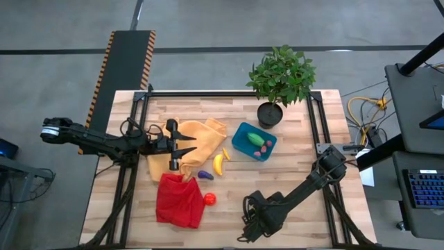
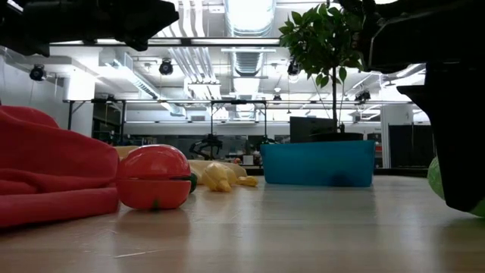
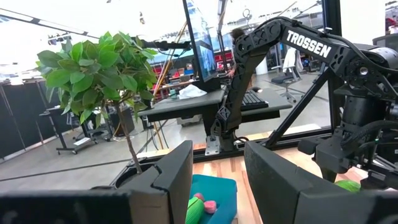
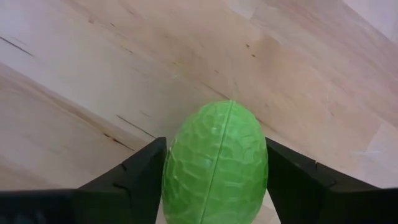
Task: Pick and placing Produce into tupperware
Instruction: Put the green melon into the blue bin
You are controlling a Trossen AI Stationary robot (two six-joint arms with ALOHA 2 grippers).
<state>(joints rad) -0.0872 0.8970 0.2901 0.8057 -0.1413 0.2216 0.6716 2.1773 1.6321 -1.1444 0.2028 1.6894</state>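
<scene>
Green oval (image 4: 214, 163) sits between right tool (image 4: 214, 180) fingers, arm bent low.

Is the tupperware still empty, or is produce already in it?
Not empty. The tupperware already holds a green oval and small pink pieces; the high view shows them inside its walls.
</scene>
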